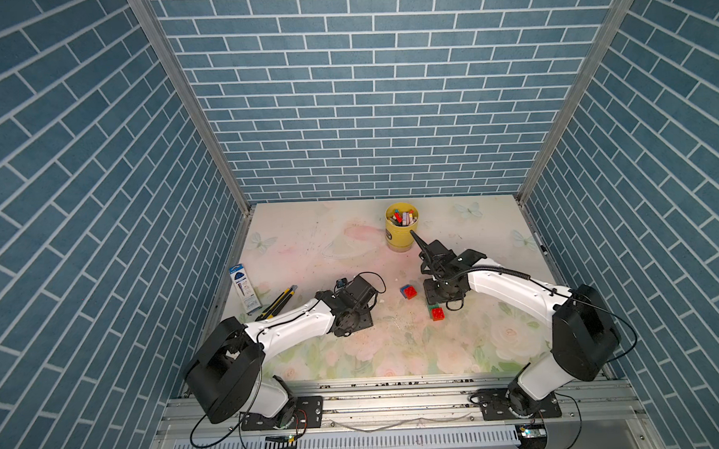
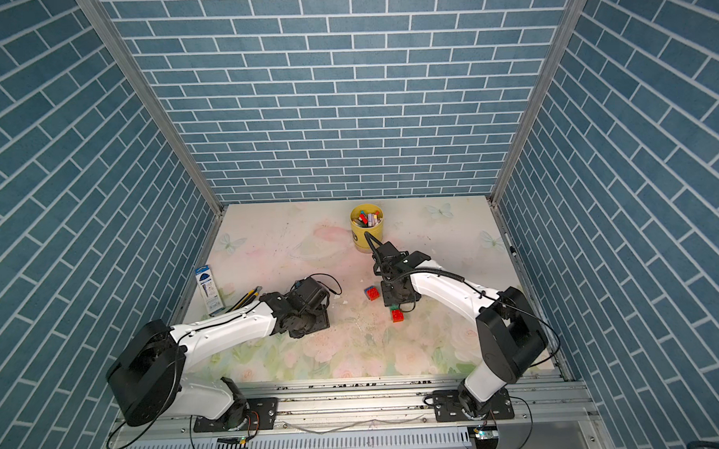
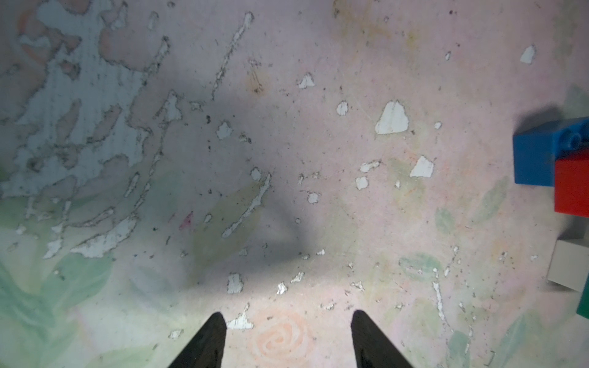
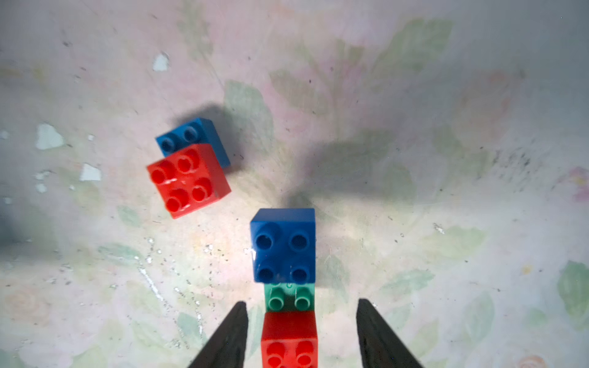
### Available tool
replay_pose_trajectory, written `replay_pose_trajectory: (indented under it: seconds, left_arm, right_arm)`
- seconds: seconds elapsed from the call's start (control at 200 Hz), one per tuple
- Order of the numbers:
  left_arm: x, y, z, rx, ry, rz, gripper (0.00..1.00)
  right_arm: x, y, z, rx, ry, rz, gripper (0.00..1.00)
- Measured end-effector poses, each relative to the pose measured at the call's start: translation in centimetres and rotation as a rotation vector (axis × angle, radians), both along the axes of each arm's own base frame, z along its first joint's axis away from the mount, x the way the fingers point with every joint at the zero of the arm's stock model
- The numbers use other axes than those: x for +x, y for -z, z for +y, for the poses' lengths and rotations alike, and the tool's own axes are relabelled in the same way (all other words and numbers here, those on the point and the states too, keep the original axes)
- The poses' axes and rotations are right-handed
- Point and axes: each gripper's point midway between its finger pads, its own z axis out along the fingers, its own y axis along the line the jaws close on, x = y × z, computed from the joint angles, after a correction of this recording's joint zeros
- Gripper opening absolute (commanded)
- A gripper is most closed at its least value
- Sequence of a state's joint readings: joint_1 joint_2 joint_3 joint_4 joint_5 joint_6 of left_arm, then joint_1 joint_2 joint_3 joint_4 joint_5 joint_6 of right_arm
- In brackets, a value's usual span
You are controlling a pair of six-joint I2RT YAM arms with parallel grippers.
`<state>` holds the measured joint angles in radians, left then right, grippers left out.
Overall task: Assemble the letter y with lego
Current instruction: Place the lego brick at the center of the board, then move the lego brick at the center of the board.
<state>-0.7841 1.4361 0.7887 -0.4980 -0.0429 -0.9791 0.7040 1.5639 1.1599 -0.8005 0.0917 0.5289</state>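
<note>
Black tapered fingers (image 4: 223, 337) of the right gripper (image 4: 301, 301) are seen spread apart in the right wrist view, and nothing is clasped by them. A strip of the floral-printed table (image 4: 414, 95) is visible between each finger and the row of joined lego lying between and ahead of them. Between the two fingers a red square studded plastic brick (image 4: 289, 337) is placed, touched by neither. Just past the fingertips two studs of a green studded plastic brick (image 4: 288, 298) are exposed. Directly ahead of that a blue square studded plastic brick (image 4: 283, 245) is set, overlapping the green one. All studs are turned up toward the wrist camera.

Ahead of the tips and off toward the left arm's side, apart from the row, a second red square brick (image 4: 188, 178) is pressed onto a second blue square brick (image 4: 194, 133). It is offset, so two blue studs are left uncovered. In both top views this pair (image 1: 408, 291) (image 2: 371, 293) is found between the two grippers.

The left gripper (image 3: 288, 312) is held open as well, with only worn table surface between its fingers and nothing touched. Off to its side, at the edge of the left wrist view, the red-on-blue pair is partly shown. A white plastic brick (image 3: 569, 267) and a sliver of green are seen just beside it, but how the white one is joined cannot be told.

Beyond the right gripper a yellow cup of coloured sticks (image 1: 397, 236) (image 2: 364, 235) is stood.
</note>
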Motion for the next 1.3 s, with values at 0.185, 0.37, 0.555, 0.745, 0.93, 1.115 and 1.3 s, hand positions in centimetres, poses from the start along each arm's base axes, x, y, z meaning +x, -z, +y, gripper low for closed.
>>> replay_pose_trajectory:
  seconds: [0.185, 0.37, 0.555, 0.745, 0.93, 1.115, 1.3]
  left_arm:
    - [0.4, -0.8, -0.7, -0.04, 0.016, -0.028, 0.69]
    - [0.6, -1.6, -1.4, -0.083, 0.032, -0.049, 0.68]
    - [0.1, -1.8, -1.0, -0.095, 0.03, -0.059, 0.68]
    - [-0.2, -1.9, -0.5, -0.091, 0.023, -0.064, 0.68]
    - [-0.2, -1.8, -0.1, -0.08, 0.016, -0.066, 0.68]
    - [-0.4, -1.6, 0.3, -0.068, 0.009, -0.068, 0.68]
    - [-0.4, -1.9, 0.6, -0.067, -0.001, -0.081, 0.68]
  right_arm:
    - [0.8, -2.0, 1.4, 0.046, -0.067, -0.037, 0.59]
    - [1.8, -2.2, 3.9, 0.089, -0.138, -0.026, 0.6]
    - [2.9, 0.1, 6.2, 0.104, -0.185, 0.033, 0.6]
    - [2.9, 3.1, 7.6, 0.106, -0.207, 0.116, 0.56]
    - [2.9, 5.0, 8.3, 0.103, -0.229, 0.162, 0.46]
    - [2.7, 5.7, 9.0, 0.096, -0.255, 0.175, 0.33]
    - [1.8, 4.5, 11.6, 0.102, -0.355, 0.144, 0.3]
